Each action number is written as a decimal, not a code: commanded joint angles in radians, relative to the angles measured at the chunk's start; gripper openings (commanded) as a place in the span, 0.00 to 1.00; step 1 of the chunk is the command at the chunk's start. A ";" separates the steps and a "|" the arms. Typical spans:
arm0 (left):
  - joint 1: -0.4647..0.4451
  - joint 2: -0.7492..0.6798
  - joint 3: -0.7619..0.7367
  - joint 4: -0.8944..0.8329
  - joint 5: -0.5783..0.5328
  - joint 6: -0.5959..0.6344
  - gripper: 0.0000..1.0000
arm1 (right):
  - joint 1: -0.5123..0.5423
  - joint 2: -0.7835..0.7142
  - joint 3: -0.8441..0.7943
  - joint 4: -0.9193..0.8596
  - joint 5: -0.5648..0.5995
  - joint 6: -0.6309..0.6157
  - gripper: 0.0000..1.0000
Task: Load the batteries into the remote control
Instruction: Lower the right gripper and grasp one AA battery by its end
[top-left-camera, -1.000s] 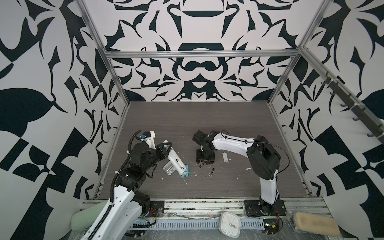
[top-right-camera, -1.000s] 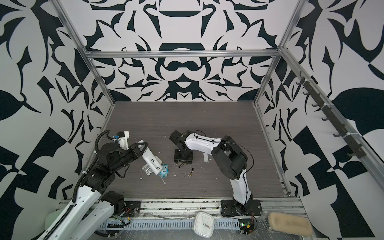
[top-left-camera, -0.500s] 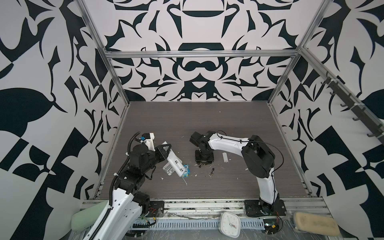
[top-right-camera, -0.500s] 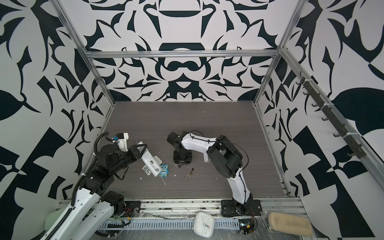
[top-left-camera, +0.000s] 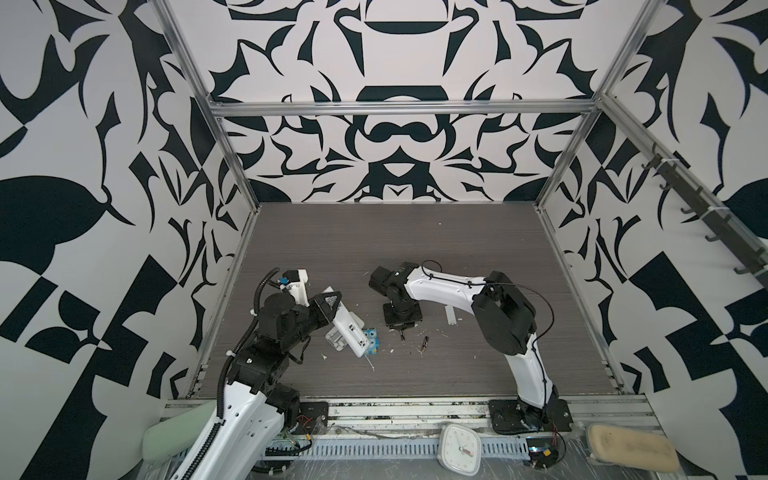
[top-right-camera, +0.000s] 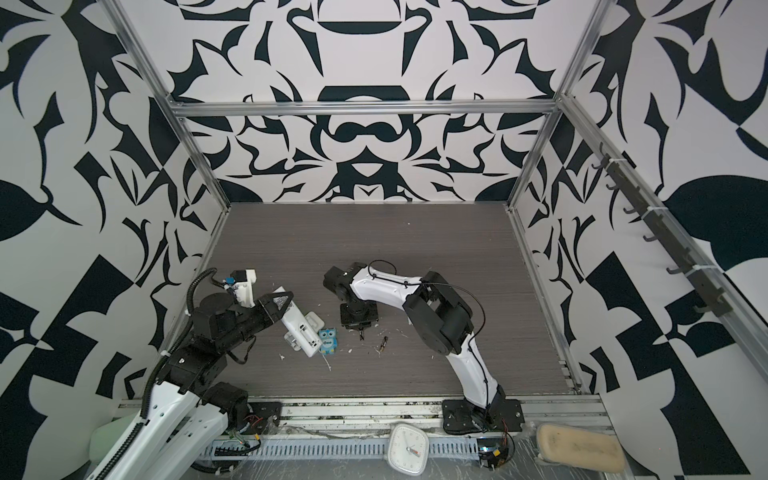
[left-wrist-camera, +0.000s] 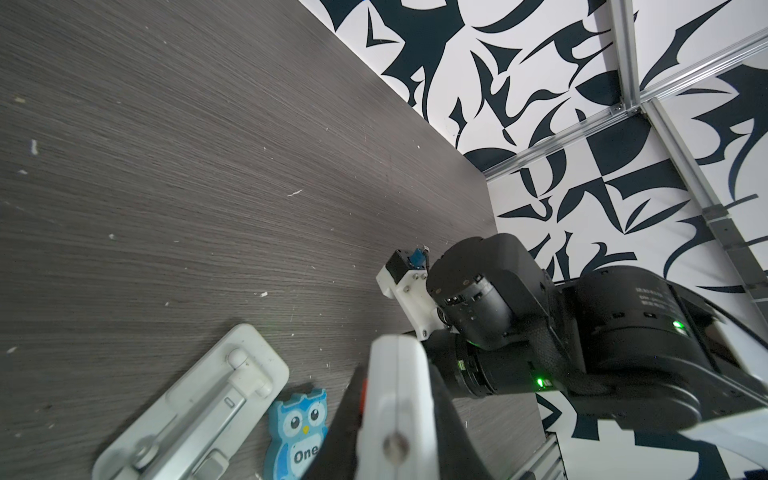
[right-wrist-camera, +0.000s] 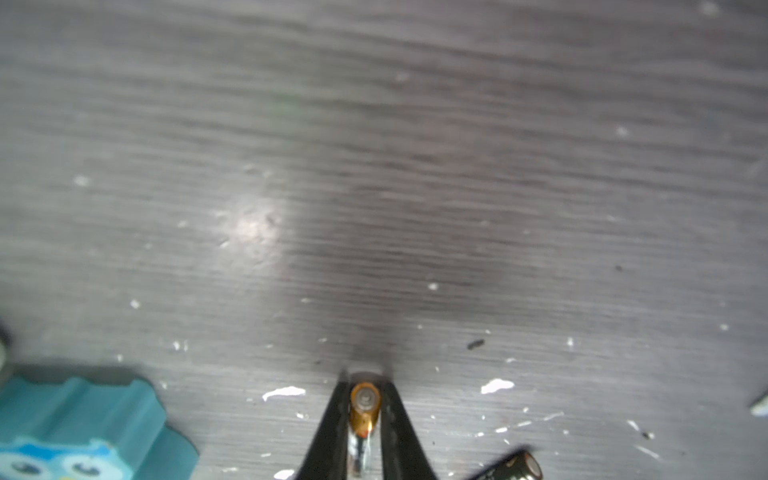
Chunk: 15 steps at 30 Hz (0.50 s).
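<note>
Right wrist view: clamped right tool (right-wrist-camera: 365, 380) on battery (right-wrist-camera: 365, 405), low over surface (right-wrist-camera: 374, 166).
Held remote control (top-left-camera: 352, 332) tilted in closed left tool (left-wrist-camera: 395, 374); noted second battery (top-left-camera: 424, 343) lying loose nearby.

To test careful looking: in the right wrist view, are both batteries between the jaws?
No: one battery sits between the jaws, the second battery lies beside them on the table.

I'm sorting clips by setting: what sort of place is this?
Probably a robot test cell: patterned walls on an aluminium frame, a left arm and right arm mounted along a grey table.
</note>
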 joint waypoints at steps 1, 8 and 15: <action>0.003 0.007 -0.018 0.064 0.051 -0.014 0.00 | 0.003 0.003 -0.001 -0.044 0.041 -0.055 0.12; 0.003 0.097 0.008 0.150 0.139 -0.048 0.00 | -0.018 0.018 0.001 -0.024 0.068 -0.159 0.01; 0.002 0.131 0.034 0.158 0.167 -0.088 0.00 | -0.091 -0.032 -0.038 0.012 0.084 -0.255 0.00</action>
